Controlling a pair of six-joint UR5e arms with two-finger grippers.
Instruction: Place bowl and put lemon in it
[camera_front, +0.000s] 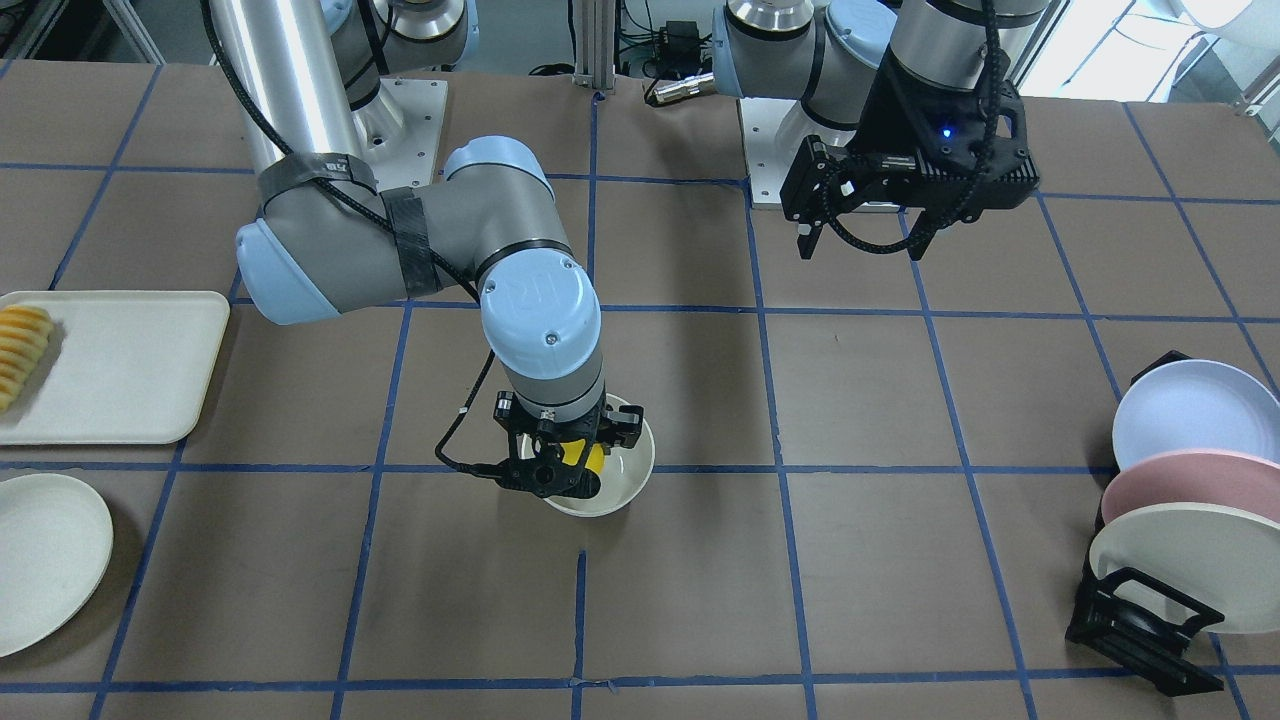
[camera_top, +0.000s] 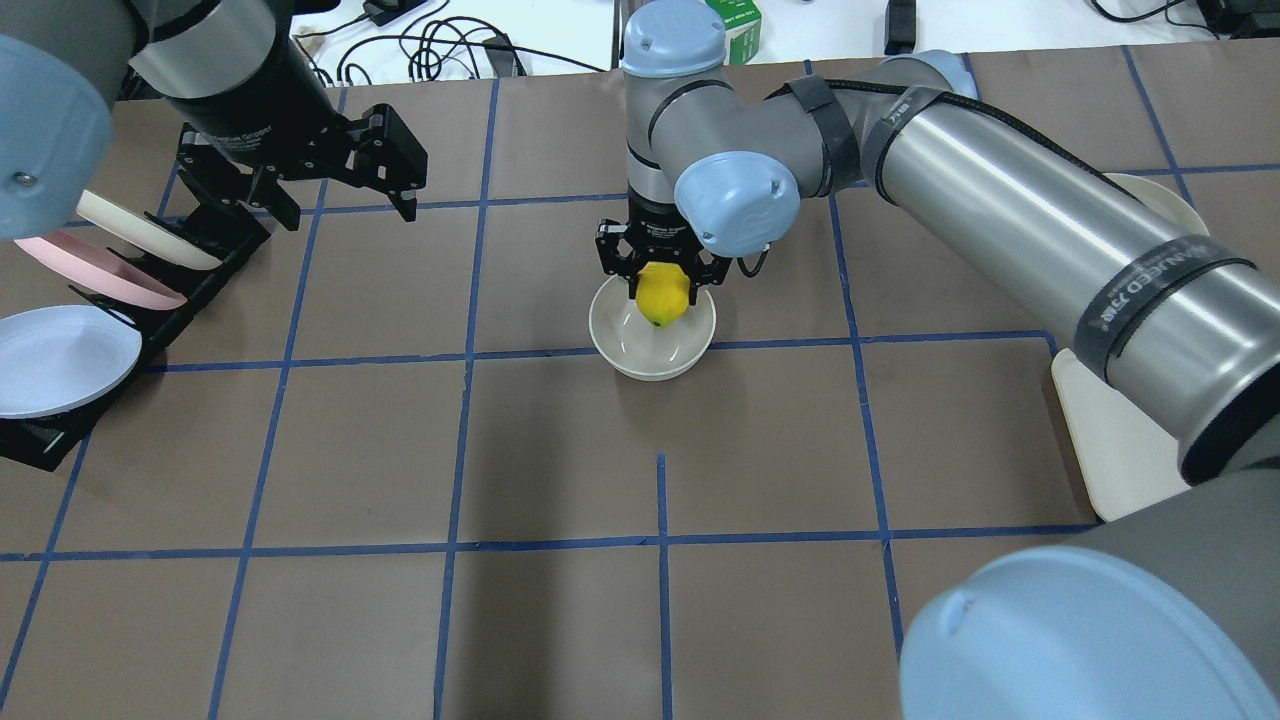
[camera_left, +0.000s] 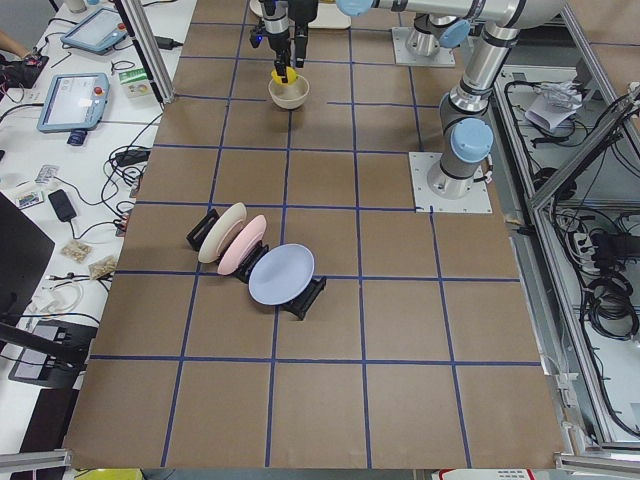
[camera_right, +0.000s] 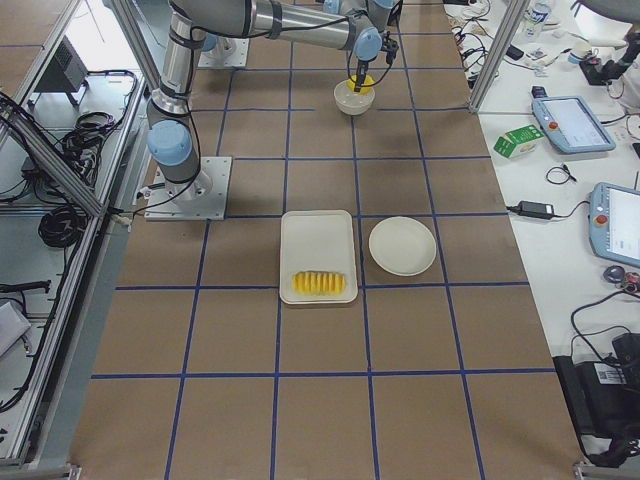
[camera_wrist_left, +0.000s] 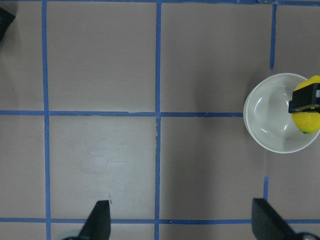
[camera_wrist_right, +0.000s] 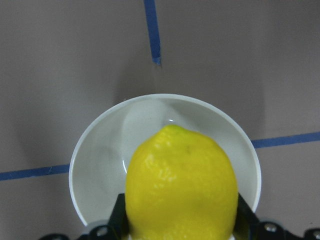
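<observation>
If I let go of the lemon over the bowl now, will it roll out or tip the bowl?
Probably neither. The lemon is smooth and oval, so it may roll, but the bowl has deep curved walls that should settle it at the bottom. It looks firm in the right gripper, with no visible squashing. The bowl sits flat, so tipping seems unlikely.

"UR" on right arm's joint cap (camera_front: 540, 312)

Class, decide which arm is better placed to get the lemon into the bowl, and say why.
The right. The right gripper is shut on the lemon and hangs over the bowl, so it probably need only lower and release. The left gripper is open and empty, off beside the plate rack.
</observation>
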